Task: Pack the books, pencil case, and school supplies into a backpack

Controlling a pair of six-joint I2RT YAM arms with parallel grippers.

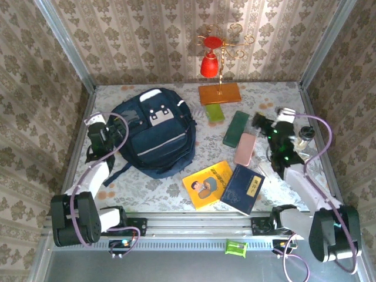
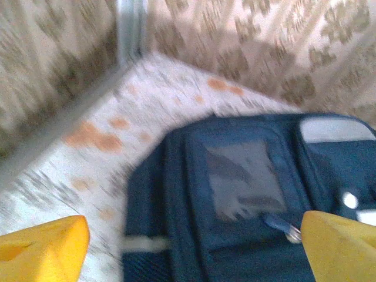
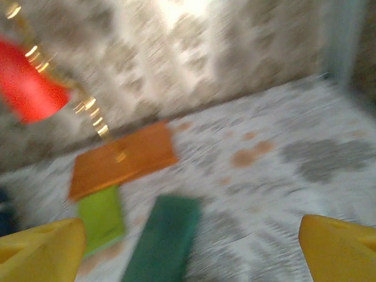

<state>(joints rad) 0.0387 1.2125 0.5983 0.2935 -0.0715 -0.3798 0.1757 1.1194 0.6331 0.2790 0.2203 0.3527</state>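
Nearest, a flat bright yellow cartoon-cover book (image 1: 207, 184) and a dark navy book with a pale label (image 1: 242, 188) lie side by side on the patterned tabletop (image 1: 170, 189). Farther back, the left tool (image 1: 96, 119) hangs spread beside the large navy fabric backpack (image 1: 154, 134). The right tool (image 1: 258, 121), also spread, hovers by a flat oblong pink piece (image 1: 245, 148), a dark green piece (image 1: 235, 128) and a light green piece (image 1: 214, 112), with an orange slab (image 1: 219, 93) behind.

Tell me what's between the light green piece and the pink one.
The dark green piece lies between light green piece and pink piece, per the top view.
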